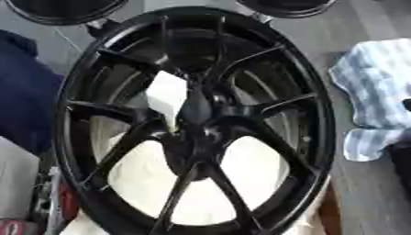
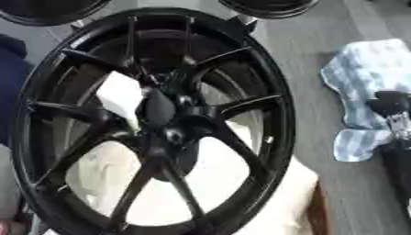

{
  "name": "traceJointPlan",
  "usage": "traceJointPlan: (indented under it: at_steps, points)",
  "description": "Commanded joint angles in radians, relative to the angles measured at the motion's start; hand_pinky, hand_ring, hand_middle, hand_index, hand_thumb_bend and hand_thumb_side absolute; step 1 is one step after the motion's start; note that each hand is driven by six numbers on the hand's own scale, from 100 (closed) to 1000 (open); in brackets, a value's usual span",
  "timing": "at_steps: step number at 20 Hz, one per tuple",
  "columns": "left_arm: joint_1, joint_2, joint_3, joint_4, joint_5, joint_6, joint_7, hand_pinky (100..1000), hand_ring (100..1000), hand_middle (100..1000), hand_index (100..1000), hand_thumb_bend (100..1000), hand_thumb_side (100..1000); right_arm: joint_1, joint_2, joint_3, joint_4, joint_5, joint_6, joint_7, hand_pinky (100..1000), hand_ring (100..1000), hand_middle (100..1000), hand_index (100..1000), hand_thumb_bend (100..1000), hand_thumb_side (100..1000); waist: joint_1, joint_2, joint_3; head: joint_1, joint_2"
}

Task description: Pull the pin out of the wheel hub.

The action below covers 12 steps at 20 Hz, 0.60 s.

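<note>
In the middle of the bench (image 2: 345, 193), a black alloy wheel (image 1: 80, 92) is filling most of what I am seeing, lying face up on a cream pad (image 1: 241, 183). Its hub (image 1: 201, 133) is sitting where the spokes meet. A dark, elongated shape is standing over the hub centre, and I am taking it for the pin (image 1: 195, 104), though black on black is keeping me from being sure. A white block (image 1: 164, 94) is resting on the wheel just left of it.

My right hand (image 2: 391, 104) is showing only at the bench's right edge, dark with a silver joint, over a blue-and-white striped towel (image 1: 377, 82). I cannot tell whether it is open or closed. My left hand is not appearing in either view. Nothing of mine is touching the wheel, so I am judging the job as not yet begun and the step in hand as the reach.

For the next move I am thinking of bringing the right hand across from the right edge to the hub, coming down between the spokes, closing around the pin and drawing it straight up along its own line so that it is not binding in the bore.
</note>
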Motion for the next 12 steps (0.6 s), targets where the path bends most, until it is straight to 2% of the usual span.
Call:
traceJointPlan:
  at_steps: [1,5,12]
  points:
    - [-0.003,0.014,0.006,-0.021,0.0,-0.008,0.004,818,591,614,779,100,834,0.001,-0.013,-0.009,-0.018,0.004,0.004,0.0,858,714,667,571,133,381,0.002,-0.011,-0.001,-0.002,-0.008]
    - [0.002,0.047,0.013,-0.021,0.012,-0.048,0.006,818,592,615,779,100,808,0.003,-0.015,-0.01,-0.018,0.006,0.004,-0.001,858,714,667,571,133,381,0.005,-0.012,0.001,-0.009,-0.012]
    - [0.036,0.149,0.027,-0.021,0.041,-0.165,0.0,817,594,616,779,100,747,0.011,-0.023,-0.011,-0.018,0.01,-0.001,-0.001,858,715,667,571,132,379,0.011,-0.018,0.001,-0.02,-0.021]
